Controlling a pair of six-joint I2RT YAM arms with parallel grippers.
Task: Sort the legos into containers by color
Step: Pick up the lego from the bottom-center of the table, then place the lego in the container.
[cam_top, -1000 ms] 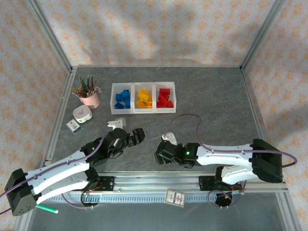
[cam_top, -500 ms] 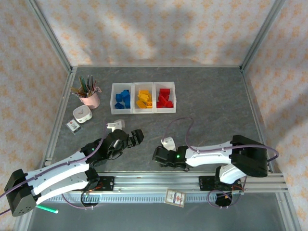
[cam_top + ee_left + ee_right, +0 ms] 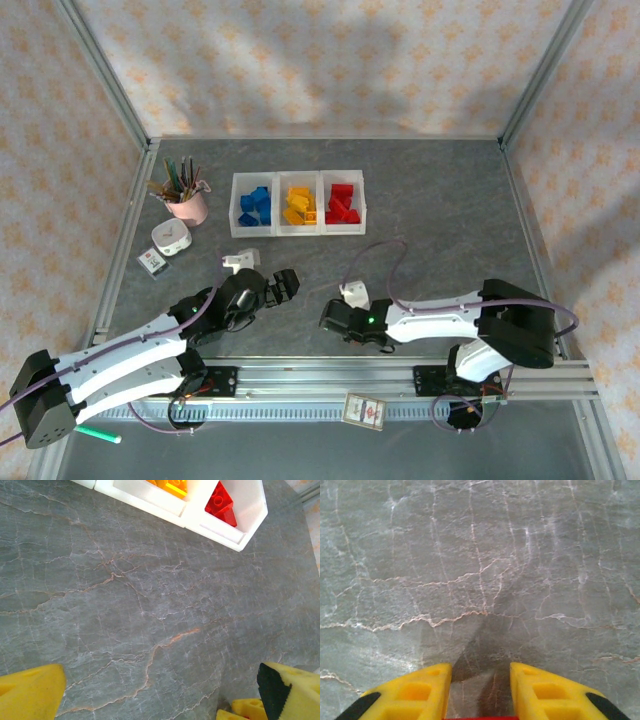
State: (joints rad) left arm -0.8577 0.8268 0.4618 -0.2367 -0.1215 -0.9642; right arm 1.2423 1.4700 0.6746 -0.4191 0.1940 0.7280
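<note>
left gripper (image 3: 286, 283) raised, jaws wide apart; right gripper (image 3: 329, 320) pinched closed (right arm (image 3: 440, 312) folded at elbow)

we see a robot lab test cell: an aluminium frame (image 3: 105, 70), a patterned backdrop (image 3: 330, 60), a mounting rail (image 3: 320, 378).

Blue, yellow-orange, red legos (image 3: 343, 203) in white containers (image 3: 298, 176); grey veined table (image 3: 440, 220).
</note>
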